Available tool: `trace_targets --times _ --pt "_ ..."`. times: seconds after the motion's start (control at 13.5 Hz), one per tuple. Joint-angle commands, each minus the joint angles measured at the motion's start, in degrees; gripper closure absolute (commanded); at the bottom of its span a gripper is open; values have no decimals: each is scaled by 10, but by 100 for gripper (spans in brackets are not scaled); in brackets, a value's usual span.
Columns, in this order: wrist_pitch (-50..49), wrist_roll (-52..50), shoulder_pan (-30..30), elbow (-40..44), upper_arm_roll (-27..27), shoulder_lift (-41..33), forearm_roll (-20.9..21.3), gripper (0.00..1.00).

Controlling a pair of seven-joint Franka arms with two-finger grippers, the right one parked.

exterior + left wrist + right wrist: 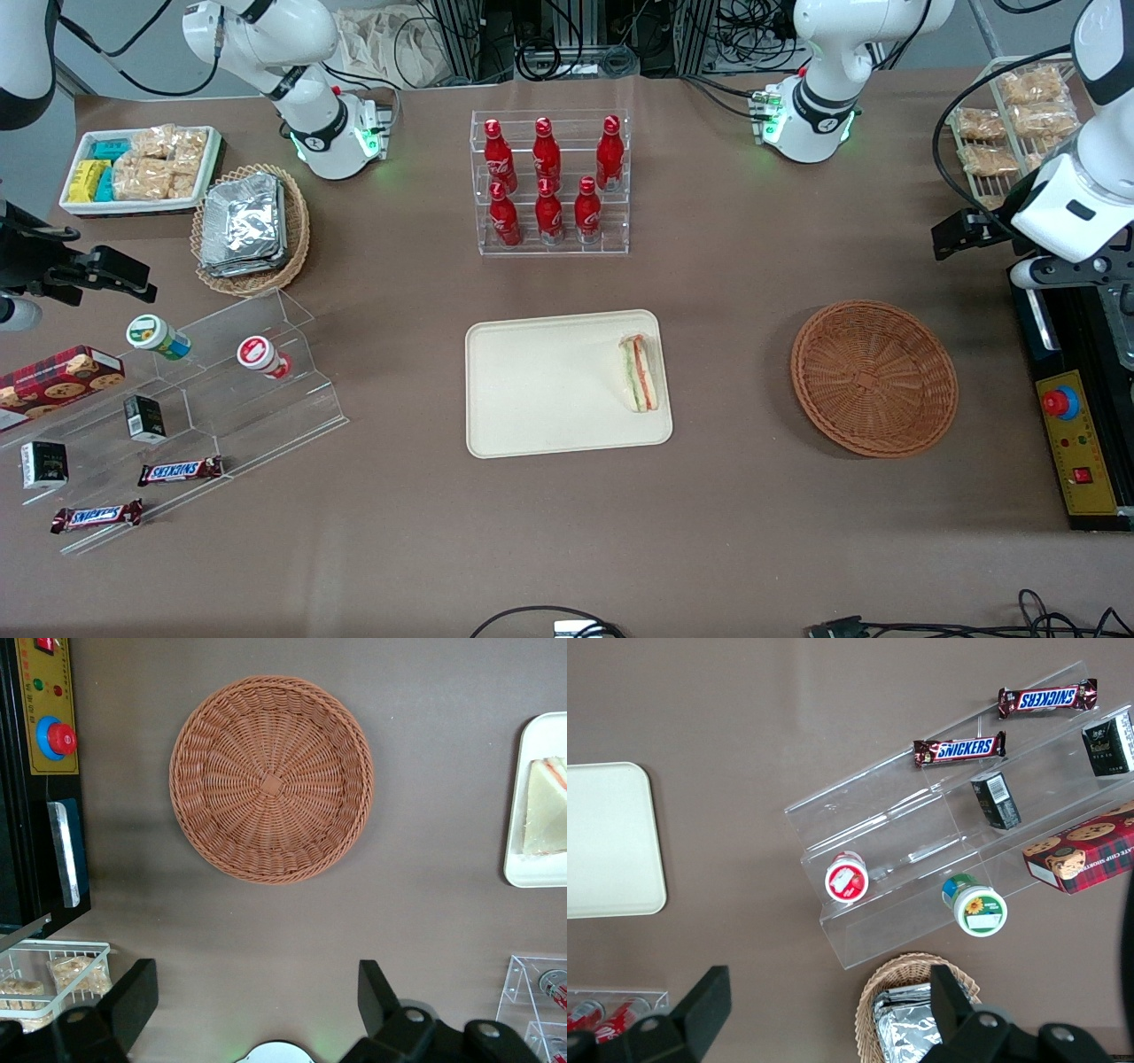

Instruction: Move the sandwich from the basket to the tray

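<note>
The sandwich [640, 372] lies on the cream tray [532, 390], close to the tray's edge nearest the basket. The wedge [542, 811] also shows in the left wrist view on the tray's rim end [523, 859]. The round reddish-brown wicker basket [873, 377] sits on the table with nothing in it, and its whole inside [270, 780] is visible. My left gripper [961, 235] hangs high above the table at the working arm's end, farther from the front camera than the basket. It is open [257, 992] with nothing between its fingers.
A clear rack of red bottles [551, 182] stands farther back than the tray. A wire rack of snack packets [1010, 124] and a black control box with a red button [1076, 443] flank the working arm. A stepped acrylic shelf [204, 390] and a tan foil-packet basket [252, 226] sit toward the parked arm's end.
</note>
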Motion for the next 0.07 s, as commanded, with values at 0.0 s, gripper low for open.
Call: trace_targets --times 0.0 --pt "-5 4 -2 4 4 -2 -6 0"
